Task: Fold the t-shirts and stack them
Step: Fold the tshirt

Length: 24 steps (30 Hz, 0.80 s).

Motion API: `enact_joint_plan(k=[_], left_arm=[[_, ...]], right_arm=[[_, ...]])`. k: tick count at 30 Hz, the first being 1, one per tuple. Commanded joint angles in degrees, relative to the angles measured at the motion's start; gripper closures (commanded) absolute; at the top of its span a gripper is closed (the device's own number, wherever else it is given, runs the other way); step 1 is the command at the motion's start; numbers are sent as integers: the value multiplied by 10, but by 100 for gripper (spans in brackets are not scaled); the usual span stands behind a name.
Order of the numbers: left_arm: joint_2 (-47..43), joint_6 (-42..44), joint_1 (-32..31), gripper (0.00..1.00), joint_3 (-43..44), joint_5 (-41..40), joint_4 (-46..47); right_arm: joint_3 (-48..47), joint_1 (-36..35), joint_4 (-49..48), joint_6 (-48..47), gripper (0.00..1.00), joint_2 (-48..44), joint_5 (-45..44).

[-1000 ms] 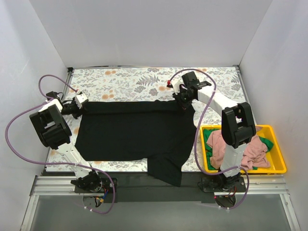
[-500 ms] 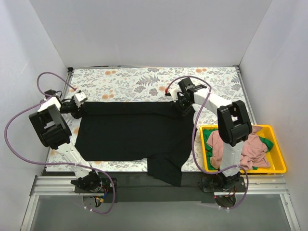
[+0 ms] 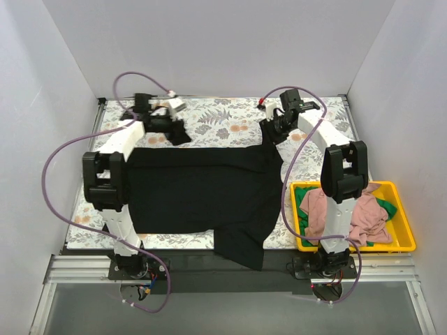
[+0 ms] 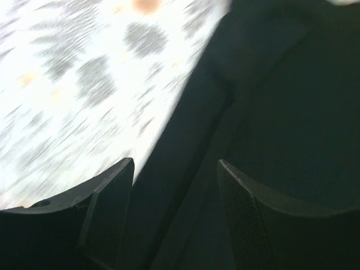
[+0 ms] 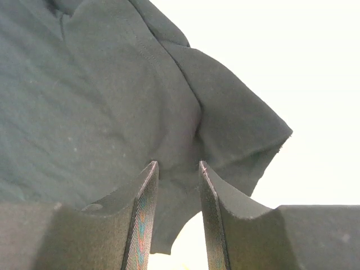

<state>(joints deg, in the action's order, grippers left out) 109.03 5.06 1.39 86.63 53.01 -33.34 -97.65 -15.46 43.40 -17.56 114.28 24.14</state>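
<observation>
A large black t-shirt (image 3: 199,188) lies spread flat on the floral tablecloth (image 3: 216,115), one corner hanging over the near edge. My left gripper (image 3: 181,136) hovers open at the shirt's far edge, left of centre. In the left wrist view, which is blurred, the left gripper (image 4: 175,164) stands over the black t-shirt (image 4: 270,101) with nothing between its fingers. My right gripper (image 3: 274,132) is open at the shirt's far right corner. Seen from the right wrist, the right gripper (image 5: 177,164) is just above a loose flap of the black t-shirt (image 5: 112,95). A pink t-shirt (image 3: 367,220) and a green t-shirt (image 3: 301,197) lie bunched in the bin.
The yellow bin (image 3: 406,243) stands at the near right beside the right arm's base. White walls close in the table on three sides. Purple cables loop from both arms. Bare tablecloth shows along the far edge and the left.
Both grippers have opened and let go of the black shirt. The left arm swung from the shirt's left corner to its far edge. The right gripper drew back slightly toward the far wall.
</observation>
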Motion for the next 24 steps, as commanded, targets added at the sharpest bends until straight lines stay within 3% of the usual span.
enact_joint_plan(k=[1,2,6,16,24], left_arm=[[22,-238,-89,42,21,-30,102],[42,-287,-104,44,35,-36,107],[133,-355,-170,47,101,-64,108],[215,-397,-220,49,151,-136,110],[215,-405,-224,53,145,-85,120]], right_arm=[[-23,-9,15,30,59,45,23],[-25,-8,14,33,59,52,22],[-26,-4,14,48,59,74,12],[-12,3,13,53,57,91,32],[-14,3,14,47,60,88,69]])
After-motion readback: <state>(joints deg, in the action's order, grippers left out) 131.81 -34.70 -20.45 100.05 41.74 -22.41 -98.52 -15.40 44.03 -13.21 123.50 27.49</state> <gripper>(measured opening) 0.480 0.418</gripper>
